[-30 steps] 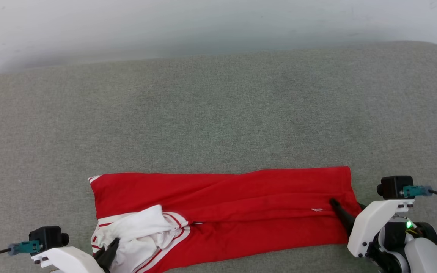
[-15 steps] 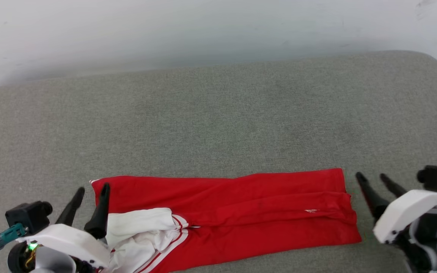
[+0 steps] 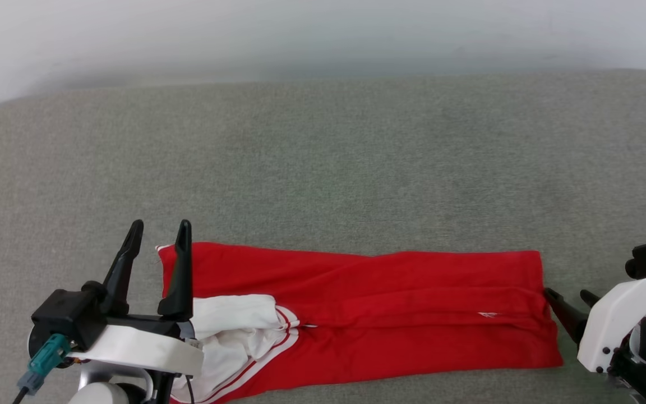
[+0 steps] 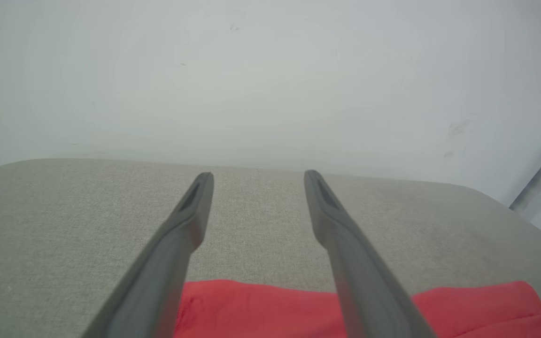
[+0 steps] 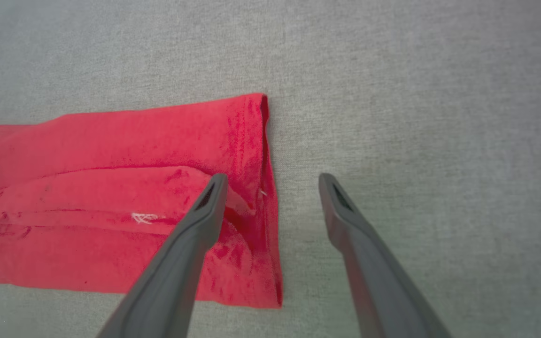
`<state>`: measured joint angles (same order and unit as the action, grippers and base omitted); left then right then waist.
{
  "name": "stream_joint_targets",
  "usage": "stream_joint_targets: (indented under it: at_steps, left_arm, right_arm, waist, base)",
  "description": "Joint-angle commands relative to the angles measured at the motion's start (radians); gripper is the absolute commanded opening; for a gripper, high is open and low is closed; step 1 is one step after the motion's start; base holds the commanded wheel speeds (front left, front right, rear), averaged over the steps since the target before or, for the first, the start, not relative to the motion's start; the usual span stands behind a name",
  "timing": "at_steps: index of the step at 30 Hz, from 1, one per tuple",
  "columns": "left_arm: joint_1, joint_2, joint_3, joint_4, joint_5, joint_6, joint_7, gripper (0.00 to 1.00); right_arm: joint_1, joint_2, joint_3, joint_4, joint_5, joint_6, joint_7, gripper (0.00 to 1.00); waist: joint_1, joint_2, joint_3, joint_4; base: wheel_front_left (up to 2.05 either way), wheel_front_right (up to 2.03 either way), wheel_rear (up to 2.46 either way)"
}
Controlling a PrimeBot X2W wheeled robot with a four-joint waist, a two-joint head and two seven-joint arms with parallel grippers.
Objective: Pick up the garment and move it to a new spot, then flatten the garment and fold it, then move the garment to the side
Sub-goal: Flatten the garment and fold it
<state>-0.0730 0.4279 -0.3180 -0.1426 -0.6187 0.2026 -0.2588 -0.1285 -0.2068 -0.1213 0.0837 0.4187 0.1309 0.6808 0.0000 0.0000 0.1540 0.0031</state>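
Garment [image 3: 384, 303] lies folded into a long red band across the near part of a broad grey cushion [image 3: 323, 168], running left to right close to the robot, with a pale wall [image 3: 323, 33] behind the cushion's far edge. The band is creased lengthwise, with one layer lapped over another along its middle.

At the band's left end, the left claw [image 3: 161, 224] stands with its two dark fingers spread and nothing between them. In the head view one finger crosses the red corner and the other the bare cushion beside it. The left wrist view looks along the same open pair [image 4: 257, 174] toward the wall, with red cloth [image 4: 261, 310] low between them.

At the band's right end, the right claw [image 3: 565, 292] sits just off the hem, likewise spread and empty. Its wrist view puts one finger over the hem of the red cloth [image 5: 111, 188] and the other over bare cushion. Whether that finger touches the cloth cannot be told.

A white sleeve [image 3: 233, 320] with red-striped trim is bunched on the left end. A small white mark [image 3: 488, 315] shows near the right end.
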Motion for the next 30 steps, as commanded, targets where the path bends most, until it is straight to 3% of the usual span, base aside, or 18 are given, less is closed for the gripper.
stream_joint_targets:
  at_steps: [1, 13, 14, 15, 16, 24, 30]
  left_arm:
    - [-0.01, -0.01, 0.0, -0.013, 0.016, -0.006, -0.006, 1.0]
    - [-0.027, -0.058, 0.005, -0.016, 0.066, -0.052, -0.008, 1.0]
    - [-0.026, -0.061, 0.006, -0.014, 0.069, -0.055, -0.008, 1.0]
    - [-0.023, -0.063, 0.007, -0.011, 0.069, -0.058, -0.008, 1.0]
    - [-0.02, -0.064, 0.009, -0.008, 0.071, -0.06, -0.008, 1.0]
    - [0.005, -0.055, 0.009, 0.014, 0.088, -0.056, -0.007, 1.0]
    - [0.025, -0.051, 0.011, 0.006, 0.09, -0.044, -0.006, 1.0]
  right_arm:
    - [0.004, 0.005, 0.002, 0.007, -0.007, 0.0, 0.007, 1.0]
    - [-0.026, 0.053, 0.084, 0.195, 0.054, 0.001, 0.084, 1.0]
    - [-0.024, 0.053, 0.096, 0.2, 0.061, 0.001, 0.09, 0.45]
    - [-0.024, 0.053, 0.102, 0.202, 0.068, 0.001, 0.093, 0.07]
    - [-0.026, 0.051, 0.108, 0.203, 0.073, 0.002, 0.096, 0.0]
    - [-0.076, -0.017, 0.123, 0.141, 0.082, 0.001, 0.083, 0.0]
    - [-0.09, -0.061, 0.076, 0.136, 0.072, -0.001, 0.092, 0.0]
  waist:
    - [0.0, 0.0, 0.024, 0.021]
    - [0.0, 0.0, 0.079, 0.067]
    - [0.0, 0.0, 0.077, 0.067]
    - [0.0, 0.0, 0.075, 0.067]
    - [0.0, 0.0, 0.071, 0.065]
    - [0.0, 0.0, 0.024, 0.042]
    - [0.0, 0.0, 0.0, 0.017]
  base:
    - [0.0, 0.0, 0.0]
    - [0.0, 0.0, 0.0]
    - [0.0, 0.0, 0.0]
    - [0.0, 0.0, 0.0]
    - [0.0, 0.0, 0.0]
    - [0.0, 0.0, 0.0]
    - [0.0, 0.0, 0.0]
